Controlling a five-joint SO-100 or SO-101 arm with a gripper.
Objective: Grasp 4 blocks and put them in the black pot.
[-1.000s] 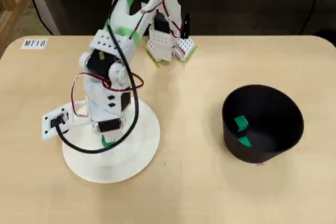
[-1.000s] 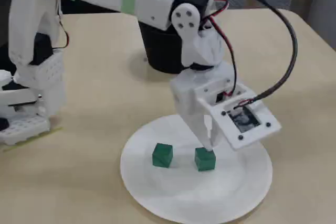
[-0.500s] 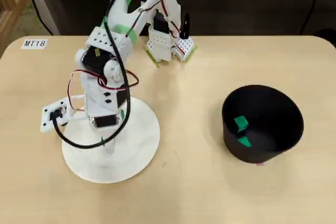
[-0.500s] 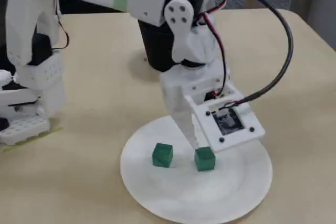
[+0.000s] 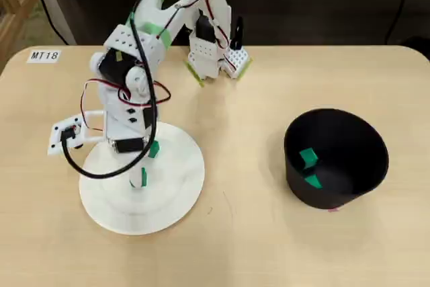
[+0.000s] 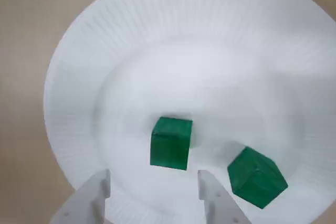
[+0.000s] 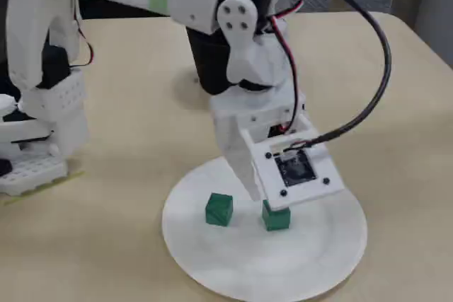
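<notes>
Arm bent downward; hand (image 6: 153,192) open, fingers spread

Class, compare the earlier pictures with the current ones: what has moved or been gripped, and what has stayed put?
The gripper has shifted left across the white plate in the overhead view, open, holding nothing. Both green blocks on the plate, the black pot and the two blocks inside it stayed put.

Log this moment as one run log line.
gripper: open over round white plate | two small green cubes on plate | two in wide black pot
</notes>
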